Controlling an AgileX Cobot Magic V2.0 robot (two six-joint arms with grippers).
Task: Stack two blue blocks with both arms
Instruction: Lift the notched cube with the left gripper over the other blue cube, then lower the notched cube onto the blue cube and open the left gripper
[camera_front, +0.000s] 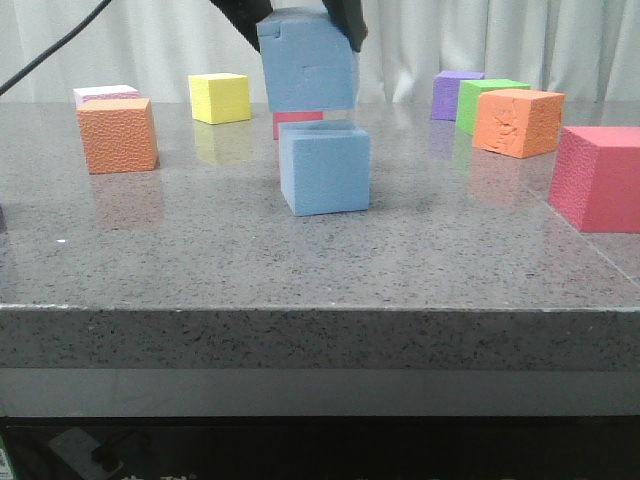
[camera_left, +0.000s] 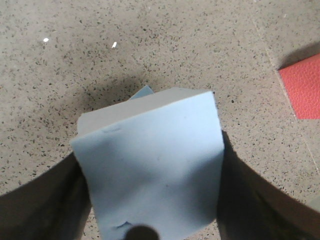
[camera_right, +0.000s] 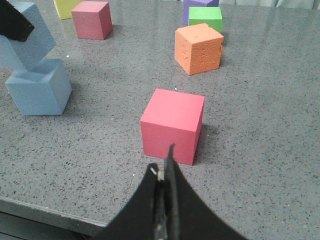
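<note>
The notched light-blue foam cube (camera_front: 307, 63) is held clamped in the left gripper (camera_left: 150, 200) just above the plain light-blue foam cube (camera_front: 325, 167) on the grey speckled table (camera_front: 200, 260). The right gripper (camera_right: 165, 165), fingers pressed together on nothing, is poised near a red foam cube (camera_right: 172, 125), with an orange foam cube (camera_right: 198, 48) beyond

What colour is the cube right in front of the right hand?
Pinkish red cube, plain faces; clearest in the right wrist view.
</note>
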